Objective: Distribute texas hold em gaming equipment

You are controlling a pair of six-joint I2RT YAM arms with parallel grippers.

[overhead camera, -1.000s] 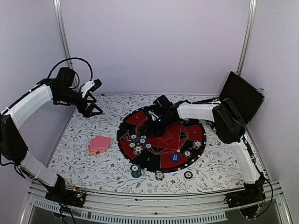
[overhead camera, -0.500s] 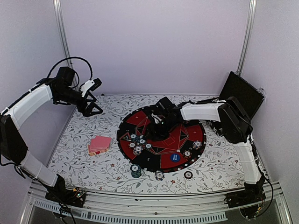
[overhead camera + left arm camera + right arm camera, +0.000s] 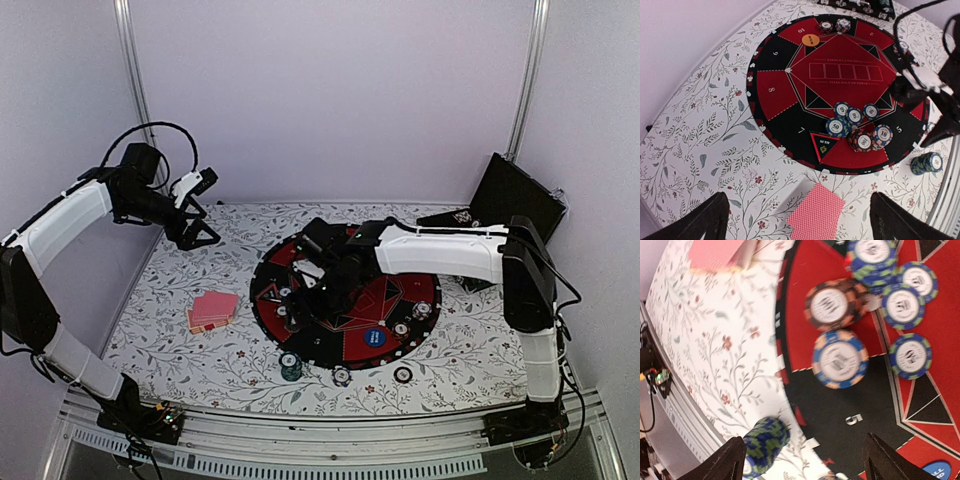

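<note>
Playing cards (image 3: 213,310) lie in a pink-backed pile on the bench (image 3: 160,330), left of the round mat (image 3: 410,300). The left fingers (image 3: 702,222) hang spread wide and empty, high over the far left corner and well apart from the pile. The pile is nearer to this arm than to the other.

Right of the pile, the clustered poker chips (image 3: 857,127) sit on the mat's near-left sector, some overlapping. The right fingers (image 3: 885,460) hover just above this cluster, parted, with nothing between them. In the wrist view a blue-and-orange chip (image 3: 840,359) lies straight ahead of the gap, with a brown-red chip (image 3: 830,304) just beyond it. The chips are round and have no long axis, so any approach angle would probably serve. A green chip stack (image 3: 291,366) stands on the bench just off the mat's near edge. For the chips, the right arm is clearly the nearer one.
</note>
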